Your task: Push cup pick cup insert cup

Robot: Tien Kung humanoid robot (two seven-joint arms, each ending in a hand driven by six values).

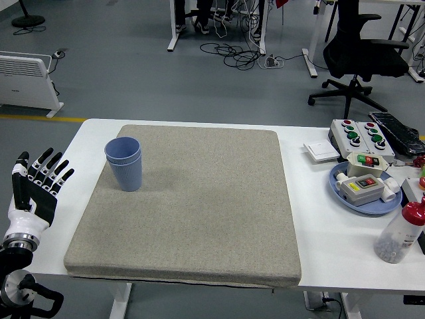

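- White table (73, 149) carrying a large grey-beige mat (192, 206), its near edge close to the table's near edge
- Nested blue cups (124, 163) upright on the mat's far left corner area, one set inside the other, touched by nothing
- Left hand (34, 189) raised at the table's left edge, palm forward, fingers (45, 163) spread and pointing up, holding nothing, well apart from the cups
- Right of the mat: a small white square pad (323, 151), a grey control box (362, 136) with red and green buttons, a blue plate (359, 189) holding switch units, one with a yellow base
- Clear bottle (400, 233) with a red cap near the table's right front, small pieces inside
- Black keyboard (398, 131) at the far right edge, partly cut off
- Beyond the table: grey floor (166, 80) with a yellow line at the left, a white radiator heater (25, 78) at the left edge
- Black office chair (362, 53) at the upper right, a tangle of black cables (239, 54) beside white desk legs (176, 26)
- Feet of people at the very top, too cropped to tell more
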